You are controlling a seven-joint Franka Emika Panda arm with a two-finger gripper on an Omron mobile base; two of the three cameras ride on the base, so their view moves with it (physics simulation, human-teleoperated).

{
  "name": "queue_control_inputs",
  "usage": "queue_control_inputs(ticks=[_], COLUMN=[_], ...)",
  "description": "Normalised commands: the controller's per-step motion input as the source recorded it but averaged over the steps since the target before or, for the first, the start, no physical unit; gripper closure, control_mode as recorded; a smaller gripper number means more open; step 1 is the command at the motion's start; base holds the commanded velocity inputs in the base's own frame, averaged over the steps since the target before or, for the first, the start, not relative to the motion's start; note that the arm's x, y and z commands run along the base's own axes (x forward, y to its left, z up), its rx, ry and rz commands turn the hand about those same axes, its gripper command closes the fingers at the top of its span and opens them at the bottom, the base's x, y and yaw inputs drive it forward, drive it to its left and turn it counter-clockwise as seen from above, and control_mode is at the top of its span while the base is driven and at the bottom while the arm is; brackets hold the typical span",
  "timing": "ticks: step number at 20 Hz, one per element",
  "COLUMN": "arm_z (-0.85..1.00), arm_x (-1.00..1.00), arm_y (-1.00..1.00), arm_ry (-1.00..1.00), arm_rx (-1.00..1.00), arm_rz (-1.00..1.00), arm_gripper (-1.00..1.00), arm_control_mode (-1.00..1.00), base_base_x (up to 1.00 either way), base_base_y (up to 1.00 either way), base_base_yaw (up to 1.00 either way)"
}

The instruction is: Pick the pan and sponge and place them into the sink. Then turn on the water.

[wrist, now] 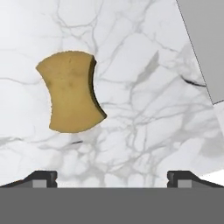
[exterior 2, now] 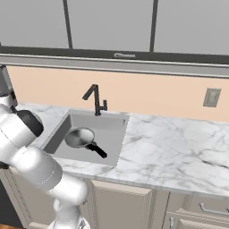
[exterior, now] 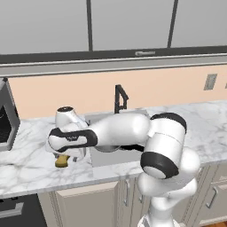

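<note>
The sponge [wrist: 71,92] is seen lying flat on the white marble counter [wrist: 144,131], its long axis running up and down in the hand view, with a pinched waist and one darker side face turned toward the right of that view. In the left base view the sponge [exterior: 62,161] is found on the counter just left of the sink [exterior: 111,156], near the front edge, partly covered by the white arm's hand above it.

The gripper [wrist: 112,178] is held spread wide; its two dark fingertips [wrist: 41,178] are seen far apart at the bottom of the hand view, with nothing between them and the sponge lying ahead of the left tip, not touched.

The pan [exterior 2: 80,137] is contained in the grey sink [exterior 2: 114,134], resting upright on the basin floor. Its black handle [exterior 2: 97,150] is pointed toward the front right corner of the basin in the right base view. A black angular faucet [exterior 2: 95,99] is mounted at the rear rim, its spout reaching over the basin.

No legible writing or brand can be made out on any item.
</note>
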Motion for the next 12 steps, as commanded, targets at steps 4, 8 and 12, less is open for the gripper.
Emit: queue_control_inputs(ticks=[4, 8, 12], arm_z=[-0.39, -0.22, -0.07], arm_x=[0.18, 0.16, 0.30], arm_y=[0.03, 0.00, 0.15], arm_ry=[0.00, 0.00, 0.00], arm_rx=[-0.01, 0.00, 0.00], arm_rz=[-0.01, 0.00, 0.00], arm_gripper=[-1.00, -1.00, -1.00], arm_control_mode=[-1.00, -1.00, -1.00], base_base_x=[0.00, 0.00, 0.00], base_base_y=[0.00, 0.00, 0.00], base_base_yaw=[0.00, 0.00, 0.00])
